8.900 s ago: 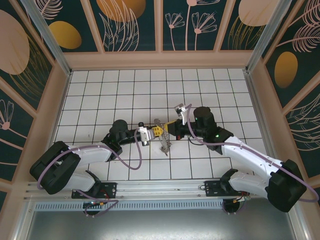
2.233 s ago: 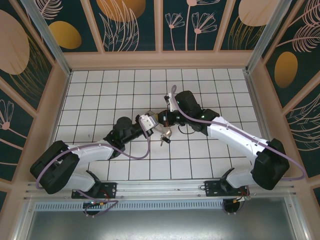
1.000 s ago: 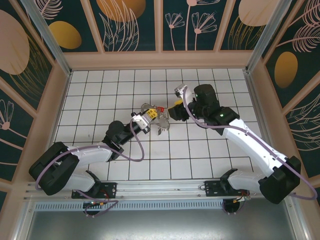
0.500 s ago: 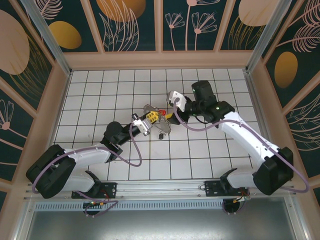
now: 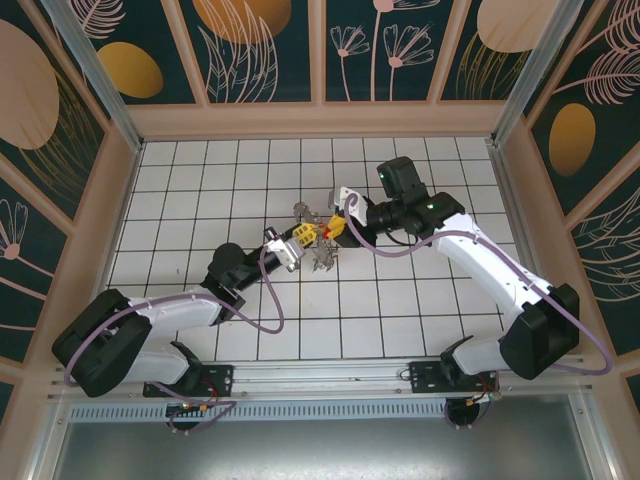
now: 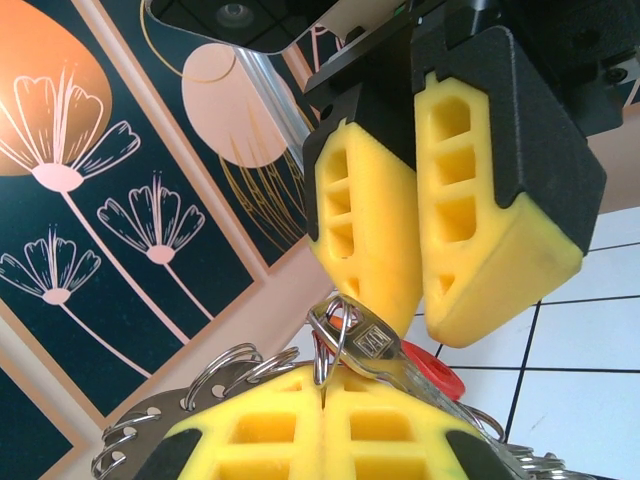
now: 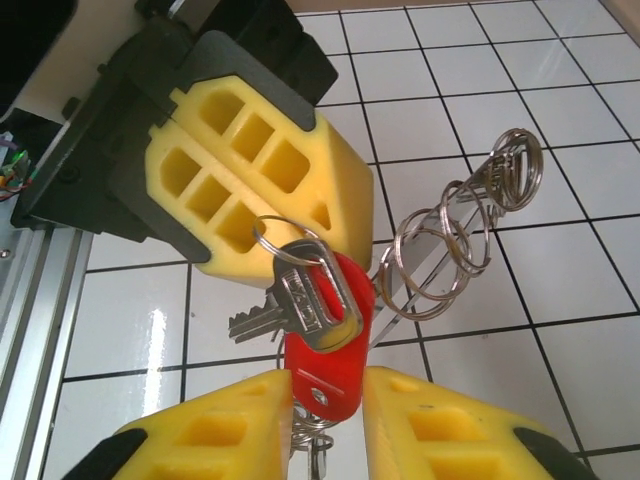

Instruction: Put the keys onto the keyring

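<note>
Left fingers (image 6: 250,435) are clenched pad to pad on the keyring (image 5: 320,255), holding it above the tabletop (image 5: 400,300) about midway between its left and right edges. Right fingers (image 7: 210,440) face them tip to tip, closing on a red tag (image 7: 325,350). A silver key (image 7: 300,295) lies against that tag, its small ring just beside the left tips.
</note>
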